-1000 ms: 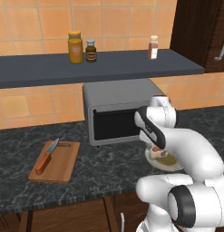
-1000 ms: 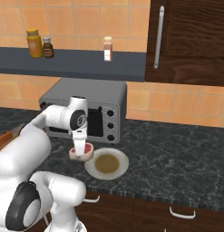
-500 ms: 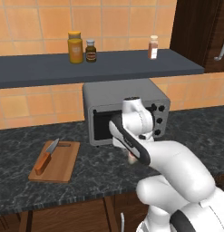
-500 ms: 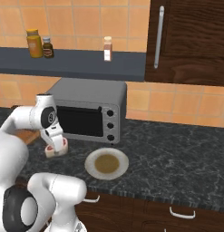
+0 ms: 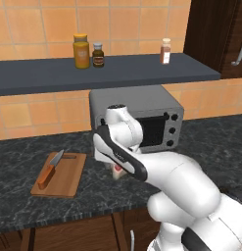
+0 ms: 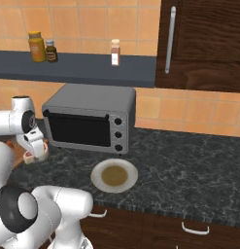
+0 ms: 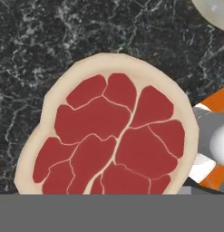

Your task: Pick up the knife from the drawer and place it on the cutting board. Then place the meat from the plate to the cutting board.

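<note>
Dark counter (image 5: pixel 24 206); end effector (image 5: pixel 117 170) grips meat (image 7: pixel 109 140)

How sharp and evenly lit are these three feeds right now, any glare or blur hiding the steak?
Hand view: the red raw steak slab with the white fat rim is crisp, evenly lit, cropped at the bottom. Left base view: flat light, no glare, the light-brown wooden cutting board reads clearly. Right base view: the round cream-white plate is sharp, faint shadow beneath.
</note>
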Motion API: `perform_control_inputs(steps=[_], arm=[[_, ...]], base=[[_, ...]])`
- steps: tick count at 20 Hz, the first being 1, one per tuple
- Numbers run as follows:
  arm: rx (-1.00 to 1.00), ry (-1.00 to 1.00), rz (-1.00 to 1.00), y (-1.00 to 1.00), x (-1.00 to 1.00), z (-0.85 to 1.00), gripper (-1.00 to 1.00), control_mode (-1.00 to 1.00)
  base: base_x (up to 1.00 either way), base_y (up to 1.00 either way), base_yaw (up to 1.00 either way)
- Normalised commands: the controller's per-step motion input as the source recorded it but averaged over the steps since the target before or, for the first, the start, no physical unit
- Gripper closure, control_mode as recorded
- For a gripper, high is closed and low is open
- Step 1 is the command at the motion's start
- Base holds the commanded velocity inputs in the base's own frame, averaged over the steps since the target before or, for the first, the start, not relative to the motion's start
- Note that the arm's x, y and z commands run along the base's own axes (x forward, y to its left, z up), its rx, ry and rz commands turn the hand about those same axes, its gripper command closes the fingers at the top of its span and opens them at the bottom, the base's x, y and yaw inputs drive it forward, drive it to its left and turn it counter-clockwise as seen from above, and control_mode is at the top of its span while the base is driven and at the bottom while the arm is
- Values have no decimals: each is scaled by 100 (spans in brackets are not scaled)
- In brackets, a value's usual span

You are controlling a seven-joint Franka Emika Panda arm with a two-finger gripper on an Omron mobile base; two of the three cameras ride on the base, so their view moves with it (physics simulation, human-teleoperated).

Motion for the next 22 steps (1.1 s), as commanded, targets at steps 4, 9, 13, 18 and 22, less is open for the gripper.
perform_control_inputs(steps=[4,9,13,18,22], arm=[[0,0,6,73,19,0,100,-100],[0,0,4,68,4,1,100,-100],[0,-3,3,46,0,0,100,-100],[0,-1,0,52,39,0,100,-100],[0,0,0,28,55,-23,100,-100]], base=[[0,0,0],[0,0,0],[0,0,0],[0,0,0],[0,0,0]])
